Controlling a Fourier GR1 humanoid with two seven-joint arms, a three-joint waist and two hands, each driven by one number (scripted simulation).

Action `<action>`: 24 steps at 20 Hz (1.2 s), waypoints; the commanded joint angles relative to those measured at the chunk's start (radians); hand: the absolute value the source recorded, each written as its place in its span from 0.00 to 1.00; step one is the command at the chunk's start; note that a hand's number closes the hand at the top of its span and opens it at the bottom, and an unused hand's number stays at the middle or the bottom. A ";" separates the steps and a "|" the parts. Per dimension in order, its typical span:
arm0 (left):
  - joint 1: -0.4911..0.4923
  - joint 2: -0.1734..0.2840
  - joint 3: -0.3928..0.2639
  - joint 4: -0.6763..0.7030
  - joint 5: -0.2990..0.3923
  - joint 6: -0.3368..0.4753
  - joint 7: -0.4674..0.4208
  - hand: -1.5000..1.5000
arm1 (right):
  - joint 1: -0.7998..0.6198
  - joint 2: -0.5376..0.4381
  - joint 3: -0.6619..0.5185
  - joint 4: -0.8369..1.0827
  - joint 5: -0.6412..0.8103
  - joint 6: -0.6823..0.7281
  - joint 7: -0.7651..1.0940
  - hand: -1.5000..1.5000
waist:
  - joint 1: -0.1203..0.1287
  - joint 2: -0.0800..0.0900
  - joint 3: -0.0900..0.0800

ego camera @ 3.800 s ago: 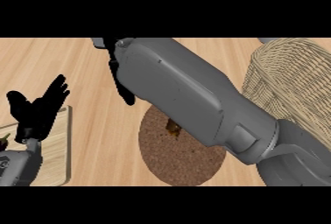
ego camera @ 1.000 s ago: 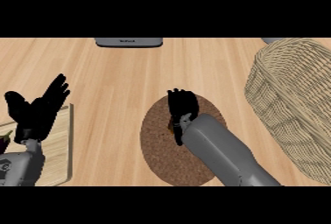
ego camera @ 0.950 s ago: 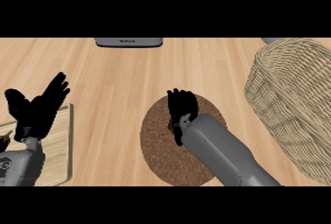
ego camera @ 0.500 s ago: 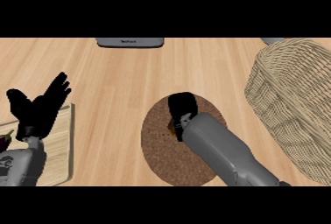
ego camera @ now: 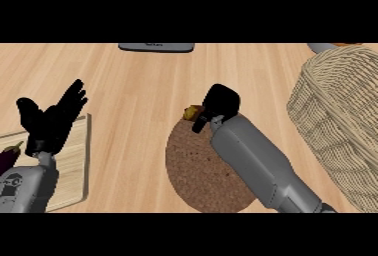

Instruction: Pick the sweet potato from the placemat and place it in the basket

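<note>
My right hand (ego camera: 219, 103) is curled round the sweet potato (ego camera: 193, 113), of which only an orange-brown end shows at the hand's left side. The hand hangs over the far edge of the round brown placemat (ego camera: 199, 172), and my grey forearm crosses the mat from the lower right. The tall wicker basket (ego camera: 339, 115) stands at the right edge of the view, apart from the hand. My left hand (ego camera: 50, 122) rests open at the left, fingers up, holding nothing.
A wooden cutting board (ego camera: 70, 165) lies under my left forearm, with a dark purple eggplant (ego camera: 10, 155) at its left edge. A grey flat object (ego camera: 156, 47) sits at the counter's far edge. Bare wooden counter lies between mat and basket.
My right hand has curled round the sweet potato and risen off the placemat toward the far edge. The left hand has stayed where it was.
</note>
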 commanded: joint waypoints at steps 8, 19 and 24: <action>-0.027 -0.021 -0.032 0.011 -0.009 -0.014 0.005 0.50 | -0.098 0.003 0.012 0.007 -0.021 -0.569 0.165 1.00 | 0.054 0.007 -0.001; -0.048 -0.005 -0.007 0.045 -0.018 -0.003 0.007 0.50 | -0.378 0.003 0.066 0.127 0.249 -0.761 0.354 1.00 | 0.015 -0.008 -0.005; 0.020 -0.003 0.004 0.041 -0.013 -0.011 -0.031 0.50 | -0.514 0.003 -0.010 0.180 0.330 -0.651 0.458 1.00 | -0.016 -0.023 -0.005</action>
